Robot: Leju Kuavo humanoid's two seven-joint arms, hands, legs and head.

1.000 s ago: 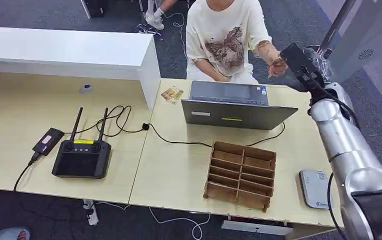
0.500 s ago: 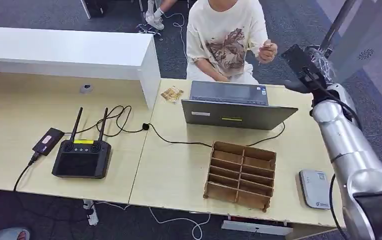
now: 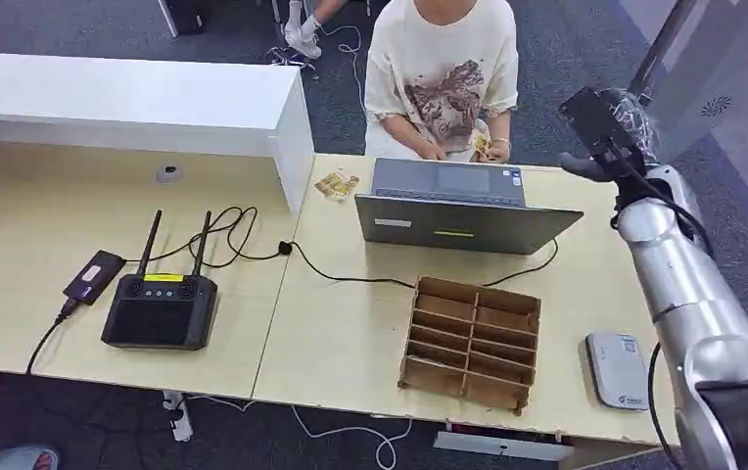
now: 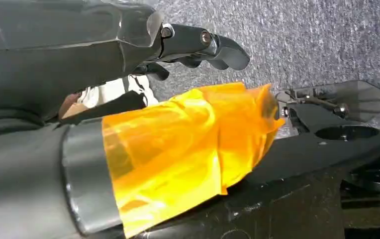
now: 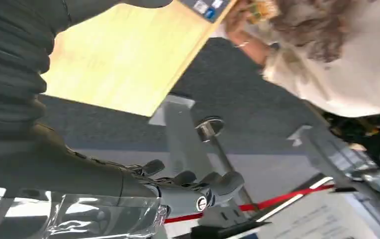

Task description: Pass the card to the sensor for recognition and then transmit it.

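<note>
- While the left hand (image 4: 198, 47) hangs over grey carpet with its fingers loosely bent and nothing in them, the card is with a person beyond the laptop (image 3: 458, 208).
- Far left of the laptop, a small black device (image 3: 93, 276) lies flat on the counter (image 3: 341, 333) with a cable running from its near end.
- Left of the laptop and nearer the counter's front edge sits a black controller (image 3: 161, 309) with two upright antennas.
- A black cable (image 3: 243, 240) loops between the controller and the laptop and passes along the laptop's front.
- Just left of the laptop's far corner, a small pile of yellowish cards (image 3: 337, 184) lies beside a white raised block (image 3: 135, 103).
- The laptop stands open near the counter's far edge, its lid towards the robot.
- Behind the laptop sits a person (image 3: 444, 73) in a cream printed T-shirt, holding the card (image 3: 482, 147) just past the right half of the laptop's far edge.
- In front of the laptop, near the front edge, a brown cardboard organiser (image 3: 471, 343) lies flat with its slots facing up.
- Right of the organiser, well in front of the laptop's right end, the grey sensor (image 3: 617, 370) lies flat on the counter.
- Right of the laptop, the right hand (image 3: 600, 125) is raised past the counter's far right corner, well apart from the card; its fingers (image 5: 213, 181) are apart, lightly bent and hold nothing.
</note>
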